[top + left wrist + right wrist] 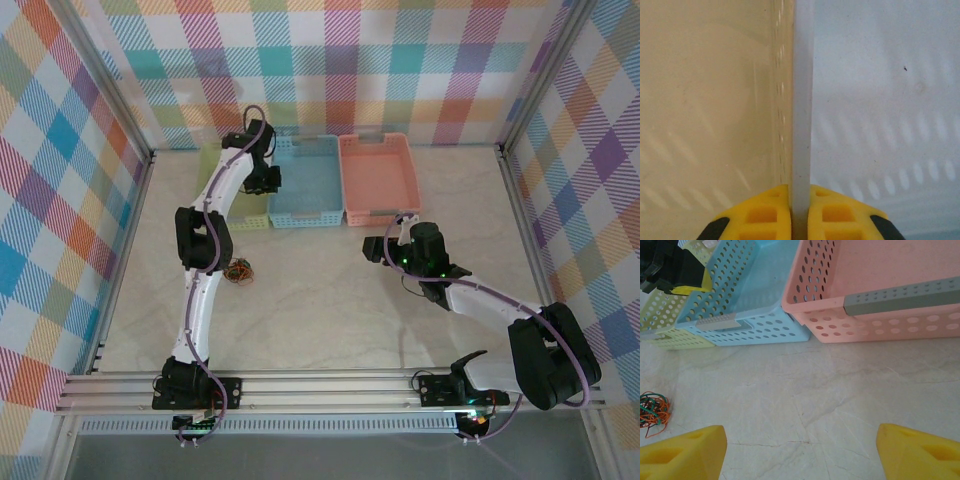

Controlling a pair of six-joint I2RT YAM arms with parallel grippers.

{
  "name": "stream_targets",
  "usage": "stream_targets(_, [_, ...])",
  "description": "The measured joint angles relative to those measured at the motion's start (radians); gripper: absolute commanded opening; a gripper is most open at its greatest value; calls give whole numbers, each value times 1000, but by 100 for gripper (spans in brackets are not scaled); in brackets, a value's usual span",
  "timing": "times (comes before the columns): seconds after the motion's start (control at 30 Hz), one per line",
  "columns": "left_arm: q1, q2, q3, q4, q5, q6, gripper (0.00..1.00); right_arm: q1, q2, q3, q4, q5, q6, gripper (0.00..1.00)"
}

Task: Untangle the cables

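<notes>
**Top external and wrist views: cable tangle on the table, left pincer at the basket wall**

Top external view, left side: the left arm reaches away from its base. The left gripper hangs over the line where the yellow-green basket meets the blue basket. In the left wrist view its yellow fingers stand almost together, with a narrow slot between them. The pale dividing wall runs straight along that slot, with yellow-green interior to its left and blue interior to its right. Whether the jaws pinch the wall or merely hang above it cannot be told.

The cable tangle, a small loose knot of orange and green strands, lies on the table. It sits just beside the left arm's elbow, on the near side of the yellow-green basket and apart from both grippers. The right wrist view places it at the far left, flat on the table.

Right side: the pink basket closes the row, next to the blue one. The right gripper sits just in front of it, released. In the right wrist view its yellow fingers stand wide apart over bare table.
</notes>
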Motion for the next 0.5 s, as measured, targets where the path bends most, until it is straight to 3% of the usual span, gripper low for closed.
stream_targets(0.27, [-14,6,17,-3,-8,0,63,0,0,0,0,0,-1,79])
stream_targets(0.37, [-15,-6,29,-2,-32,-7,68,0,0,0,0,0,-1,79])
stream_targets(0.5, [-15,-88,5,1,-82,-20,68,0,2,2,0,0,-3,79])
